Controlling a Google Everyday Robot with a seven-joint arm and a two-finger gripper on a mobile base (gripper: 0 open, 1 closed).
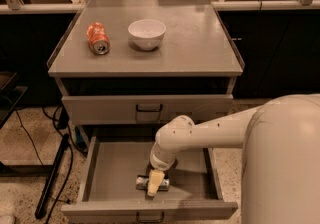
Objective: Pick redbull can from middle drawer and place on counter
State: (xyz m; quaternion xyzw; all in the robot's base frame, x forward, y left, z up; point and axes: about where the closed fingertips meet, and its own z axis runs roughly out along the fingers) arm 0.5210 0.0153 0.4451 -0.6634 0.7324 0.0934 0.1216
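The orange soda can (98,38), lying on its side, and the white bowl (146,33) are occupying the middle and left-middle of the worktop (195,48), near each other but apart. The front strip and the whole right side are offering open passage. Below the front edge, the middle drawer (112,160) is standing open. The tool (154,184) is sitting at the redbull can (144,183) near the drawer's front wall, and the arm (215,129) is crossing in over its right side.
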